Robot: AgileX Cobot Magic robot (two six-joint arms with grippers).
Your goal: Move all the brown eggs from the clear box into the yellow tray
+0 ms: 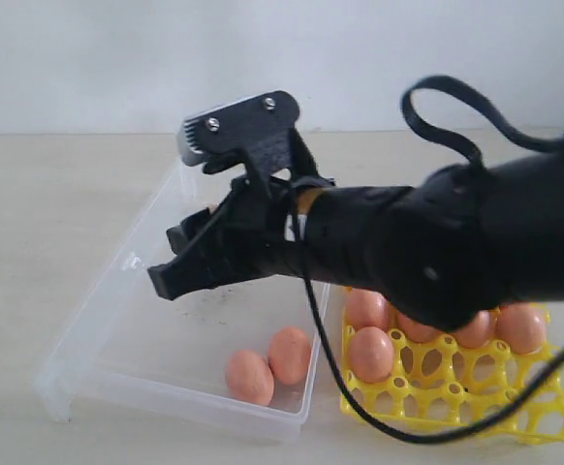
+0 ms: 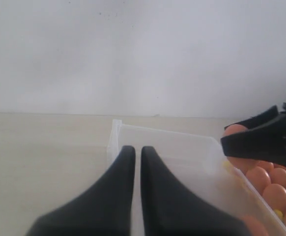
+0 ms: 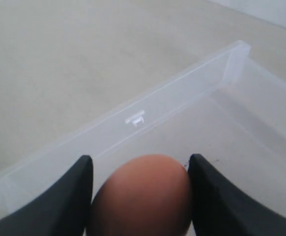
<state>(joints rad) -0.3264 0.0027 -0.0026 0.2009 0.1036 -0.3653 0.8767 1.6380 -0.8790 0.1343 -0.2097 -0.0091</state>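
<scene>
Brown, smooth and easy to crack — this egg point(image 3: 143, 196) is pinched at its fat middle by the right end effector point(image 3: 140, 162), above the clear box point(image 1: 108, 339). Squeeze softly. Two more eggs point(image 1: 250, 376) lie in the box; others sit in the yellow tray point(image 1: 544, 421). The left end effector point(image 2: 137, 150) is closed, empty. No writing shows.

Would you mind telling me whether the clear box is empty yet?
Not empty: two brown eggs lie side by side on the clear box floor, near the yellow tray.
</scene>
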